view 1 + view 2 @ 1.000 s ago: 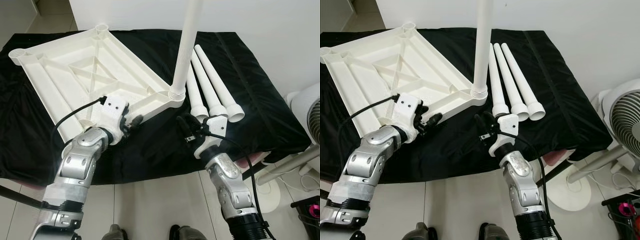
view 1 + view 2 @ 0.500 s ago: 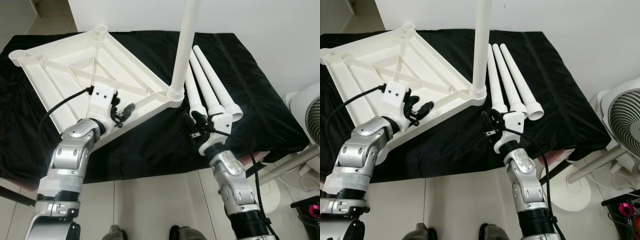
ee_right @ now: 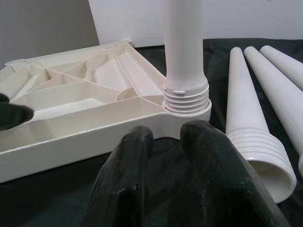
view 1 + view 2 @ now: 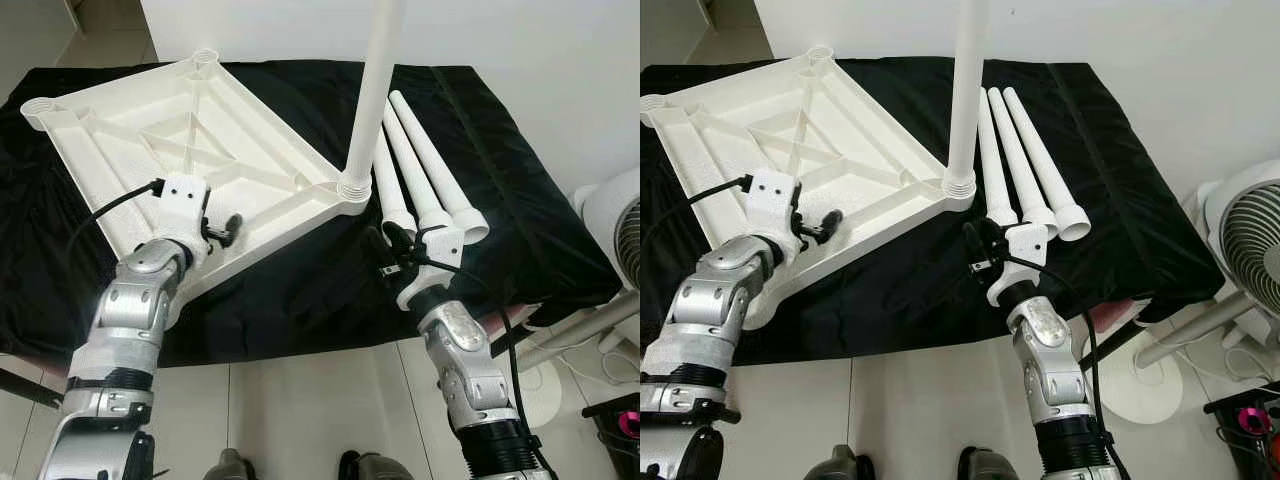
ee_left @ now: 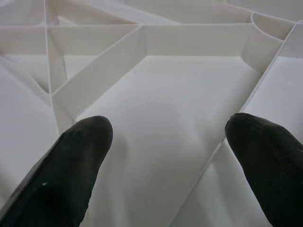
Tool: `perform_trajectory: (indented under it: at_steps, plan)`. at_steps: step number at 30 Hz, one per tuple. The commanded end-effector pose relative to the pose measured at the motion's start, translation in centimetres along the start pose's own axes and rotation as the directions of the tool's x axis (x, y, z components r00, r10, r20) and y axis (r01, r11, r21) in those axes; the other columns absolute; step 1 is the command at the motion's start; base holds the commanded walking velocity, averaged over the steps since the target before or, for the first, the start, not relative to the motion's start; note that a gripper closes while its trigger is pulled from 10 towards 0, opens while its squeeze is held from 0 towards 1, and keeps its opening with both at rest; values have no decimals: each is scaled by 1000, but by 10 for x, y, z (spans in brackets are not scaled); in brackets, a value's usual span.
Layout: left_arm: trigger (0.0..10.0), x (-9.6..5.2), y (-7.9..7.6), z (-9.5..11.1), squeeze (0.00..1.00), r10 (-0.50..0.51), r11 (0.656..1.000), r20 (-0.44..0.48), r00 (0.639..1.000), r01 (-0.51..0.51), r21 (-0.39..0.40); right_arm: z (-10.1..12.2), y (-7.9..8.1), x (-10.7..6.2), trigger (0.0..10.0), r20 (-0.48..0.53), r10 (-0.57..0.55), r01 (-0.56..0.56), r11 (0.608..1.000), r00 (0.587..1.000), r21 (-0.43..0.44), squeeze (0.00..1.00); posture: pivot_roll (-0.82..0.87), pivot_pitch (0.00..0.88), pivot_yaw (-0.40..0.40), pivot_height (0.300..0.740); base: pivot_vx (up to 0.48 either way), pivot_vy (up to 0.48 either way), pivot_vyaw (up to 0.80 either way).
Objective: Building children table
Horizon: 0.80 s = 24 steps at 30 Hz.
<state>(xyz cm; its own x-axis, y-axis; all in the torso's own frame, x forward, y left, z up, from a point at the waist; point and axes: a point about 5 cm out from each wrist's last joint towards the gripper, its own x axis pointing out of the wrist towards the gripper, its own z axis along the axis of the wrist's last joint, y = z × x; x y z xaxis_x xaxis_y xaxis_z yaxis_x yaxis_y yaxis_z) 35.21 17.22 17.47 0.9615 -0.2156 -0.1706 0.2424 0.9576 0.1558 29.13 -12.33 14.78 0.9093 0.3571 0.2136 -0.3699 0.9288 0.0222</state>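
- On the black cloth-covered table (image 4: 520, 250), upside down: a large white ribbed plastic tabletop (image 4: 180, 150) with open corner sockets, nearest corner on the cloth, short of the table's front edge. Could slide on the loose cloth if pushed sideways while a leg is being turned in.
- At the tabletop's right corner, upright: one long white tapered plastic leg (image 4: 372, 90), threaded end seated in the socket. Threads visible above the socket rim in the right wrist view, so possibly not fully home; might lean or pop out if knocked by an arm passing close.
- Just beside that corner, flat on the cloth: three loose white plastic legs (image 4: 425, 170), side by side and touching, threaded ends toward the robot. Round, so likely to roll apart or off the table edge if one is tugged out carelessly.
- Over the tabletop's near ribs: left gripper (image 4: 215, 232), fingers (image 5: 71, 156) spread wide, holding nothing. Could snag on a rib when closing.
- Near the loose legs' threaded ends: right gripper (image 4: 978, 250), fingers (image 3: 137, 179) pressed nearly together, empty. Would need opening before a grasp, otherwise only shoving a leg away.
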Motion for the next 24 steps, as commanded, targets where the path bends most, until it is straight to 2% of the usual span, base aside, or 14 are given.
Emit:
perform_trajectory:
  at_steps: [1,3,7,14,20,24]
  plan:
    - [10000,4,-7,3,0,-47,999,10,999,47,6,-1,0,1,10000,0,0,0,1000,1000,-2,0,-27,93,-7,740,0,0,0]
    - [10000,7,-9,9,0,-53,998,29,998,54,-35,-2,0,1,10000,-1,1,-1,1000,1000,-1,0,-27,93,-7,740,0,0,0]
    - [10000,11,-14,13,0,-68,997,30,997,69,-32,-2,2,2,10000,-1,6,-6,1000,1000,0,0,-25,88,-8,740,0,0,0]
    - [10000,19,-33,-5,0,-114,993,-92,989,112,-33,-2,4,2,10000,1,10,-10,1000,1000,2,0,-31,75,3,740,0,0,0]
    - [10000,24,-31,-20,0,-55,998,-178,983,51,-25,-2,3,2,10000,5,1,-1,1000,1000,4,0,-41,65,9,740,0,0,0]
    - [10000,28,-26,-21,0,-7,999,-193,981,0,-38,-2,4,2,10000,6,-1,1,1000,1000,4,0,-46,57,11,740,0,0,0]
